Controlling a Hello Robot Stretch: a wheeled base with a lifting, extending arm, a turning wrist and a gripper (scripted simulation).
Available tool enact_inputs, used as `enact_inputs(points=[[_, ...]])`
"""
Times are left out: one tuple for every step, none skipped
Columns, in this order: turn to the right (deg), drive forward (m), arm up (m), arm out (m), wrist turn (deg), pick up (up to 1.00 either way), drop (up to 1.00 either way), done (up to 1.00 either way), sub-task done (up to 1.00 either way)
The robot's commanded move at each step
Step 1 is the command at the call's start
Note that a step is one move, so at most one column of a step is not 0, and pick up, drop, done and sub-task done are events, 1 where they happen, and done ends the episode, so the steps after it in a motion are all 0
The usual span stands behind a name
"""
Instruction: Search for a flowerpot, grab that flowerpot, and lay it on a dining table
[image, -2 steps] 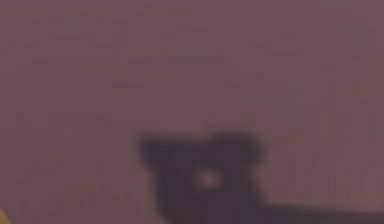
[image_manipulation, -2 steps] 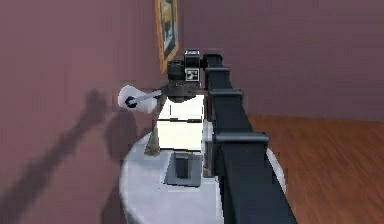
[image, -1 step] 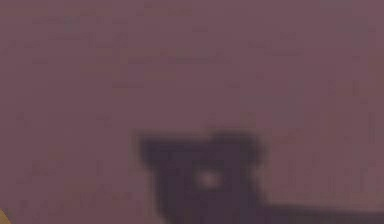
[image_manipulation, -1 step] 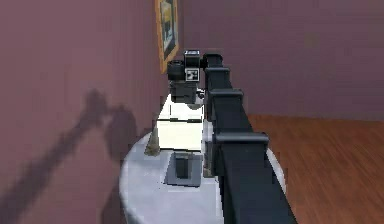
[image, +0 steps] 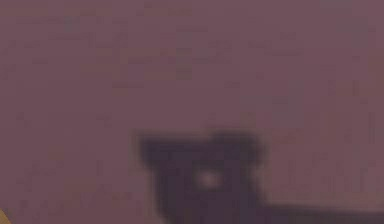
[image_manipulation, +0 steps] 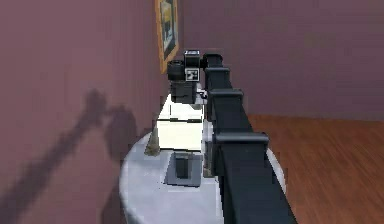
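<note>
In the arm side view the dark arm reaches out over a round white table toward a mauve wall. The gripper hangs at the arm's far end, left of the white marker squares. A pale boxy thing stands on the table right below and behind it, so I cannot tell whether the gripper holds anything. A small dark grey upright thing stands nearer on the table. A little tan thing sits at the table's left side.
A framed picture hangs on the wall above the table. Brown wooden floor stretches away at the arm side view's right. In the forward view a mauve wall stands close ahead.
</note>
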Motion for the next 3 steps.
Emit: enact_inputs(points=[[0.0, 0.0, -0.3, 0.0, 0.0, 0.0, 0.0, 0.0, 0.0], [0.0, 0.0, 0.0, 0.0, 0.0, 0.0, 1.0, 0.0, 0.0], [0.0, 0.0, 0.0, -0.1, 0.0, 0.0, 0.0, 0.0, 0.0]])
